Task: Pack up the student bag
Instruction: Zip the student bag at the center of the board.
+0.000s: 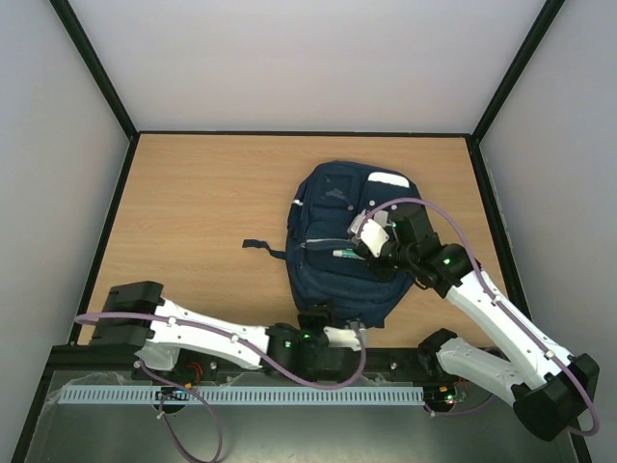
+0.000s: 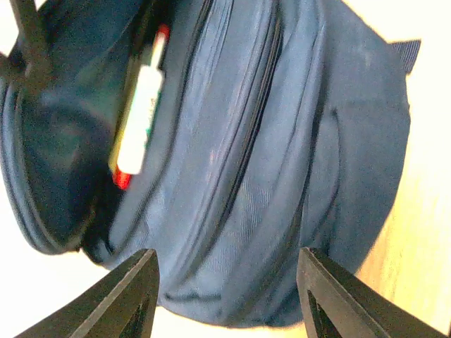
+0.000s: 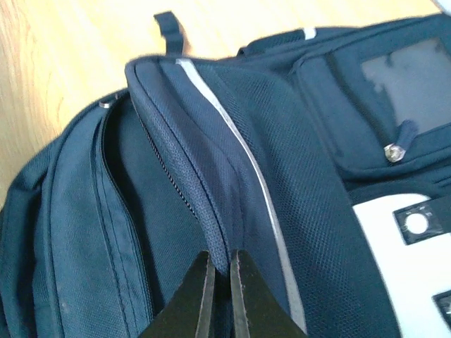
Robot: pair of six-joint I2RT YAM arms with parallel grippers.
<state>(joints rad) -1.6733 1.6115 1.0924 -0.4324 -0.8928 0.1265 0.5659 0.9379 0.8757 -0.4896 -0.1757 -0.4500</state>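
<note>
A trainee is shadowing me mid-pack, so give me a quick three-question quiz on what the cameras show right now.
1. True or false: the left gripper is closed on the student bag.
2. What does the right gripper pinch? A) a strap B) the edge of the bag's opened flap C) nothing
3. Fill in: the white marker lies ___ the bag's open compartment.
Key: 1 false, its jaws stand apart; 2 B; 3 inside.
</note>
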